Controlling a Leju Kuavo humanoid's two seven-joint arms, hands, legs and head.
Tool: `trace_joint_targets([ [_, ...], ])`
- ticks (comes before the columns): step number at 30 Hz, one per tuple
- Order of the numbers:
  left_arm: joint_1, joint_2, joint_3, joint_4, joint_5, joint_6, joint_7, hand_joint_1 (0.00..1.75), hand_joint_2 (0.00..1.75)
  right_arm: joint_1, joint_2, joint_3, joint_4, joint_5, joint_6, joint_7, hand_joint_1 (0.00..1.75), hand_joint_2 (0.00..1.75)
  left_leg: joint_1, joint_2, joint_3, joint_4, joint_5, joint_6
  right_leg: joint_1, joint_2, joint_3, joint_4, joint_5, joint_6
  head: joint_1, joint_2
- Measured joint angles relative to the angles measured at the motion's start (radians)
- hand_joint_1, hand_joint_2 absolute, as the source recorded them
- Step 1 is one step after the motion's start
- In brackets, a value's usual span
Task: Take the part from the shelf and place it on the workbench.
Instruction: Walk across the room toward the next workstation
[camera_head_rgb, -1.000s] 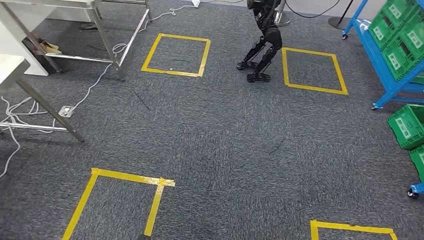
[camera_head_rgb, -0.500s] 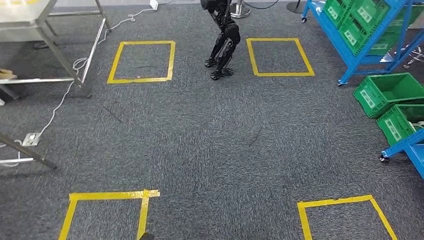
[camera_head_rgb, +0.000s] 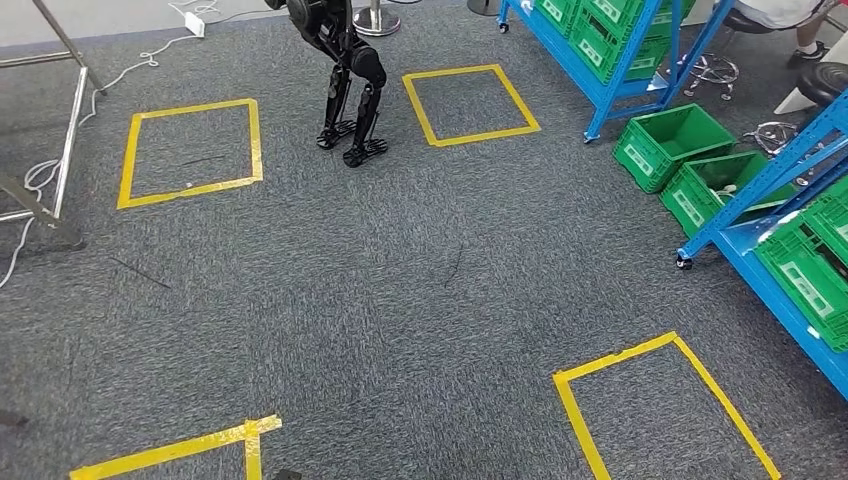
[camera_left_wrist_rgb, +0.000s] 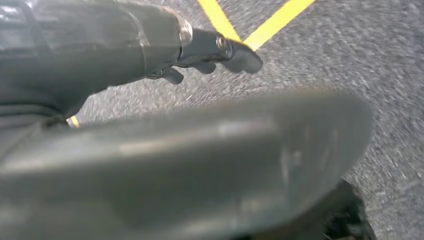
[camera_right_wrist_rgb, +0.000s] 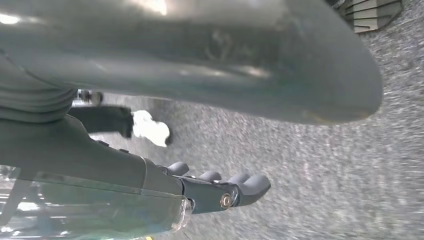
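Observation:
In the head view a blue shelf (camera_head_rgb: 776, 178) with green bins (camera_head_rgb: 808, 265) stands at the right edge, and a second blue shelf (camera_head_rgb: 612, 62) with green bins stands further back. I cannot make out any part in the bins. The legs of a metal table (camera_head_rgb: 72, 128) show at the far left. My left hand (camera_left_wrist_rgb: 165, 130) hangs over the grey carpet with its dark fingers (camera_left_wrist_rgb: 227, 49) stretched out and nothing in it. My right hand (camera_right_wrist_rgb: 125, 165) also hangs with its fingers (camera_right_wrist_rgb: 240, 189) extended and holds nothing.
Two green bins (camera_head_rgb: 672, 145) sit on the floor between the shelves. Another black robot's legs (camera_head_rgb: 352, 95) stand at the back. Yellow tape squares (camera_head_rgb: 660, 410) mark the carpet. White cables (camera_head_rgb: 40, 175) lie near the table legs. A person sits on a stool (camera_head_rgb: 795, 15) at top right.
The camera has turned to the right: table legs, tape squares and the black robot slid left in the picture, and the blue shelves with green bins came further into view.

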Motion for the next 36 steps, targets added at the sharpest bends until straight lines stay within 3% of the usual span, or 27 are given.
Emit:
trace_joint_targets([
  [2,0.003,0.0,0.0,0.0,0.0,0.0,0.0,0.0,0.0,-0.005,0.001,0.0,0.0,0.0,0.0,0.0,0.0,0.0,-0.005,0.042,0.009,-0.003,-0.006,0.007,0.0,-0.061,-0.059,0.118,-0.06,0.009,0.007,0.0],
  [4,0.005,0.001,0.0,0.001,0.0,0.0,0.0,0.0,0.0,-0.005,0.001,0.0,0.001,0.0,0.0,0.0,0.0,0.0,-0.008,0.081,0.014,-0.003,-0.015,0.008,-0.003,-0.076,-0.116,0.225,-0.095,0.013,0.007,0.0],
  [5,0.004,0.001,0.0,0.001,0.0,0.0,0.001,0.0,0.0,-0.001,0.002,0.0,0.001,0.0,0.0,0.0,0.0,0.0,-0.008,0.096,0.018,-0.003,-0.019,0.007,-0.004,-0.078,-0.122,0.233,-0.085,0.013,0.007,0.0],
  [7,0.001,0.001,0.0,0.001,0.0,0.0,0.0,0.0,0.0,0.006,0.001,0.0,0.001,0.0,0.0,0.0,0.0,0.0,-0.01,0.119,0.028,-0.003,-0.027,0.005,-0.002,-0.089,-0.075,0.136,-0.016,0.005,0.008,0.0],
  [9,-0.003,0.0,0.0,0.001,0.0,0.0,0.0,0.0,0.0,0.006,0.0,-0.001,0.001,0.0,0.0,0.0,0.0,0.0,-0.012,0.136,0.036,-0.004,-0.035,-0.001,0.009,-0.13,-0.011,0.008,0.032,-0.01,0.007,0.0],
  [11,-0.007,-0.001,0.0,0.001,0.0,0.0,0.0,0.0,0.0,0.004,-0.001,-0.001,0.001,0.0,0.0,0.0,0.0,0.0,-0.014,0.151,0.038,-0.006,-0.039,-0.009,0.022,-0.156,0.01,-0.04,0.033,-0.022,0.007,0.0],
  [12,-0.007,-0.001,0.0,0.001,0.0,0.0,0.0,0.0,0.0,0.004,-0.002,-0.001,0.001,0.0,0.0,0.0,0.0,0.0,-0.014,0.159,0.041,-0.008,-0.041,-0.014,0.024,-0.15,0.01,-0.046,0.033,-0.026,0.007,0.0],
  [13,-0.007,-0.002,0.0,0.0,0.0,0.0,0.0,0.0,0.0,0.005,-0.002,-0.001,0.001,0.0,0.0,0.0,0.0,0.0,-0.012,0.161,0.045,-0.009,-0.044,-0.019,0.022,-0.142,0.014,-0.052,0.034,-0.03,0.007,0.0],
  [15,-0.008,-0.002,0.0,0.0,0.0,0.0,0.0,0.0,0.0,0.005,-0.003,-0.002,0.001,0.0,0.0,0.0,0.0,0.0,-0.009,0.111,0.04,0.02,-0.068,-0.027,0.017,-0.122,0.026,-0.066,0.039,-0.039,0.005,0.0],
  [17,-0.007,-0.002,-0.001,-0.001,0.0,0.0,0.0,0.0,0.0,0.001,-0.002,-0.003,0.001,0.0,0.0,0.0,0.0,0.0,-0.006,0.05,-0.014,0.126,-0.12,-0.032,0.013,-0.101,0.035,-0.073,0.039,-0.047,-0.001,0.0],
  [19,-0.004,-0.001,-0.001,-0.001,0.0,0.0,0.0,0.0,0.0,-0.002,-0.002,-0.004,0.001,0.0,0.0,0.0,0.0,0.0,-0.005,0.042,-0.089,0.247,-0.156,-0.034,0.013,-0.074,0.04,-0.073,0.036,-0.051,-0.006,0.0],
  [20,-0.003,-0.001,-0.001,0.0,0.0,0.0,0.001,0.0,0.0,0.0,-0.002,-0.004,0.001,0.0,0.0,0.0,0.0,0.0,-0.005,0.043,-0.112,0.271,-0.149,-0.035,0.013,-0.06,0.044,-0.072,0.033,-0.051,-0.006,0.0],
  [21,-0.001,-0.001,-0.001,0.0,0.0,0.0,0.001,0.0,0.0,0.001,-0.002,-0.004,0.001,0.0,0.0,0.0,0.0,0.0,-0.005,0.042,-0.116,0.255,-0.118,-0.035,0.013,-0.045,0.049,-0.071,0.03,-0.05,-0.007,0.0],
  [22,-0.001,-0.001,-0.001,0.0,0.0,0.0,0.001,0.0,0.0,0.003,-0.002,-0.005,0.001,0.0,0.0,0.0,0.0,0.0,-0.004,0.034,-0.101,0.204,-0.073,-0.033,0.012,-0.031,0.054,-0.07,0.027,-0.047,-0.008,0.0],
  [24,-0.001,0.0,-0.003,0.0,0.0,0.0,0.002,0.0,0.0,0.002,-0.001,-0.005,0.001,0.0,0.001,0.0,0.0,0.0,0.001,-0.017,-0.052,0.076,0.003,-0.028,0.01,-0.004,0.059,-0.063,0.016,-0.039,-0.009,0.0],
  [26,-0.002,0.0,-0.006,0.0,0.0,0.0,0.004,0.0,0.0,0.0,0.0,-0.006,0.001,0.0,0.001,0.0,0.0,0.0,0.001,-0.049,-0.024,0.016,0.014,-0.021,0.005,0.02,0.054,-0.057,0.01,-0.027,-0.009,0.0],
  [28,-0.001,0.001,-0.01,0.0,0.0,0.0,0.005,0.0,0.0,0.0,0.0,-0.006,0.001,0.0,0.001,0.0,0.0,0.0,-0.002,-0.027,-0.016,0.006,0.008,-0.011,0.0,0.043,0.049,-0.057,0.009,-0.015,-0.009,0.0],
  [29,-0.002,0.001,-0.011,0.001,0.0,0.0,0.004,0.0,0.0,0.001,0.0,-0.006,0.002,0.0,0.001,0.0,0.0,0.0,-0.001,-0.013,-0.011,0.001,0.007,-0.006,0.0,0.035,0.046,-0.052,0.004,-0.01,-0.008,0.0],
  [30,-0.002,0.001,-0.013,0.001,0.0,0.0,0.003,0.0,0.0,0.001,0.0,-0.006,0.002,0.0,0.001,0.0,0.0,0.0,0.0,0.004,-0.006,-0.005,0.006,0.0,0.0,0.013,0.036,-0.032,-0.009,-0.004,-0.005,0.0],
  [32,-0.001,0.001,-0.016,0.001,0.0,0.0,0.0,0.0,0.0,-0.002,0.001,-0.006,0.002,0.0,0.0,0.0,0.0,0.0,-0.002,0.039,0.005,-0.011,0.001,0.008,0.0,-0.045,-0.013,0.063,-0.058,0.008,0.002,0.0],
  [34,0.001,0.001,-0.018,0.001,0.0,0.0,-0.001,0.0,0.0,-0.004,0.002,-0.006,0.002,0.0,0.0,0.0,0.0,0.0,-0.004,0.076,0.013,-0.012,-0.007,0.011,-0.006,-0.07,-0.081,0.184,-0.102,0.018,0.005,0.0],
  [35,0.001,0.001,-0.018,0.001,0.0,0.0,-0.001,0.0,0.0,-0.001,0.002,-0.006,0.002,0.0,0.0,0.0,0.0,0.0,-0.004,0.091,0.018,-0.012,-0.012,0.01,-0.008,-0.074,-0.099,0.212,-0.1,0.021,0.005,0.0],
  [36,0.0,0.001,-0.018,0.001,0.001,0.0,-0.002,0.0,0.0,0.003,0.001,-0.006,0.002,0.0,0.0,-0.001,0.0,0.0,-0.004,0.103,0.023,-0.011,-0.017,0.008,-0.009,-0.078,-0.1,0.205,-0.079,0.022,0.005,0.0],
])
